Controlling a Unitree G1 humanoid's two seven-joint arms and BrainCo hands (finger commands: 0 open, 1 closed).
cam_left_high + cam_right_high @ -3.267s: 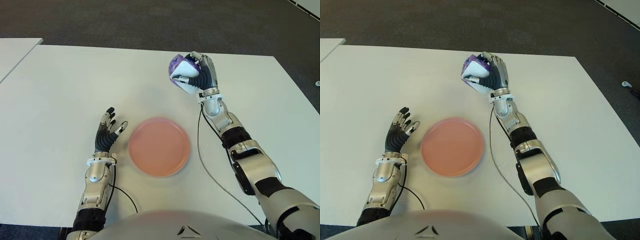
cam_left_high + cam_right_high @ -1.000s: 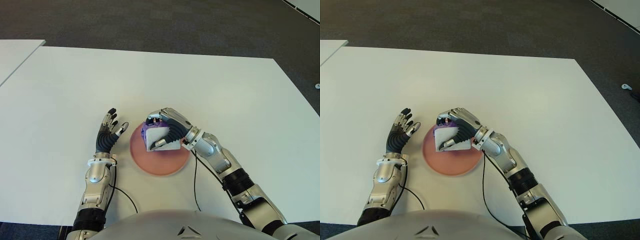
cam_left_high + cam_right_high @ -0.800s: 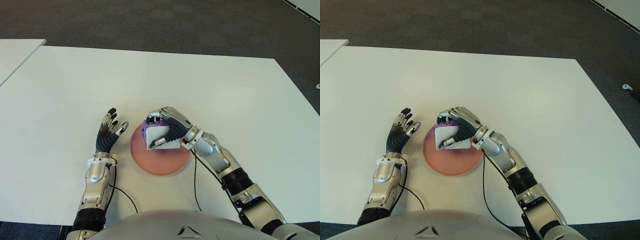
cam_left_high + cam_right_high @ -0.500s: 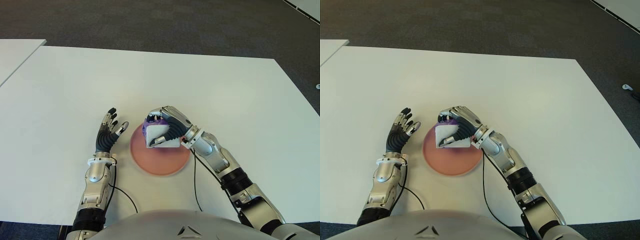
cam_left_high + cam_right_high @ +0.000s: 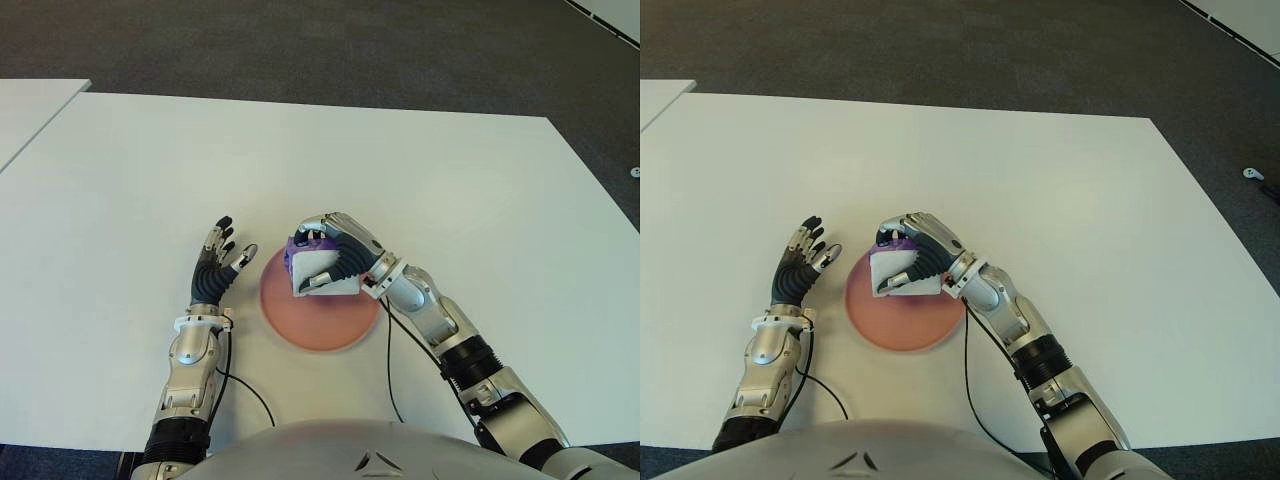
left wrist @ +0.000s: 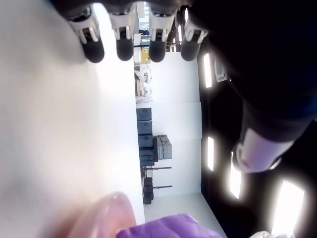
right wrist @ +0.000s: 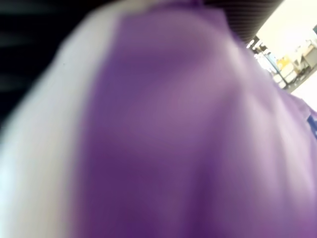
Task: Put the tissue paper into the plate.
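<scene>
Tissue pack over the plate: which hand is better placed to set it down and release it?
Right. The right hand already grips the tissue pack over the pink plate. The left hand shows open beside the plate's left, holding nothing.

A pale white surface [image 5: 480, 180] is seen, with dark grey carpeted floor [image 5: 300, 40] beyond it. The plate [image 5: 320, 325] is coloured salmon pink, plain and unpatterned. The tissue paper [image 5: 322, 270] is shown as a white pack with purple on its far side; purple edged with white fills the right wrist view. The right robot hand [image 5: 335, 255] is finished in silver metal with black finger segments, and the left robot hand [image 5: 215, 265] is coloured likewise, with black fingertips. A black cable [image 5: 390, 370] is seen against the white.
</scene>
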